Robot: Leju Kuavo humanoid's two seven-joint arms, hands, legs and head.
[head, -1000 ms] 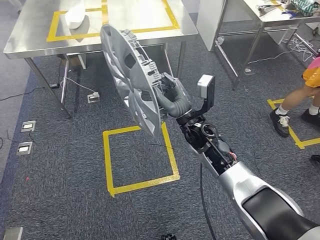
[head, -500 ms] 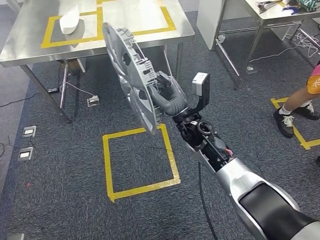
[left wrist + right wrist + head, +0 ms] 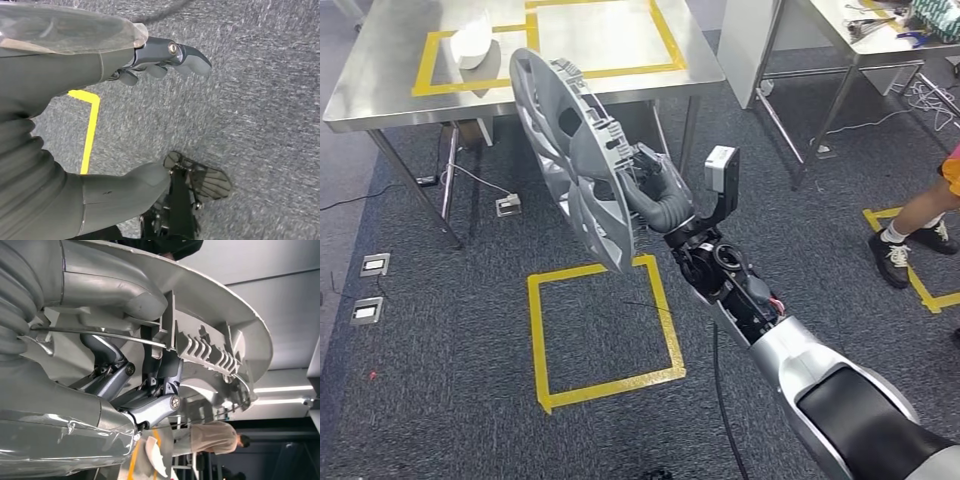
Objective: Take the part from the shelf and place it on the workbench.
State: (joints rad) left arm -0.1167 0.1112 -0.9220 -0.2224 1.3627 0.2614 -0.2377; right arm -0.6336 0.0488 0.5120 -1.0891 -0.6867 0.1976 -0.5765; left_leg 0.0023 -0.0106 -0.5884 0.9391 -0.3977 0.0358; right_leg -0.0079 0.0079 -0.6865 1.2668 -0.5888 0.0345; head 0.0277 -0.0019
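Observation:
The part is a large silver wheel cover (image 3: 573, 155) with spokes and clips along its rim. My right hand (image 3: 652, 185) grips it by the rim and carries it on edge, in the air in front of the steel workbench (image 3: 637, 70). In the right wrist view my thumb and dark fingers (image 3: 151, 407) clamp the wheel cover's ribbed rim (image 3: 211, 347). My left hand (image 3: 124, 115) hangs over the grey carpet, thumb and fingers apart, holding nothing.
The workbench has yellow tape rectangles and a white part (image 3: 473, 42) in the left one. A yellow tape square (image 3: 599, 330) marks the carpet below. Another steel table (image 3: 863, 40) stands at the right. A person's leg (image 3: 916, 215) is at the far right. Floor sockets (image 3: 373, 265) lie at the left.
The whole view shifted slightly as the camera moved. The wheel cover stays in my right hand, now a little more to the left and lower against the workbench's front edge.

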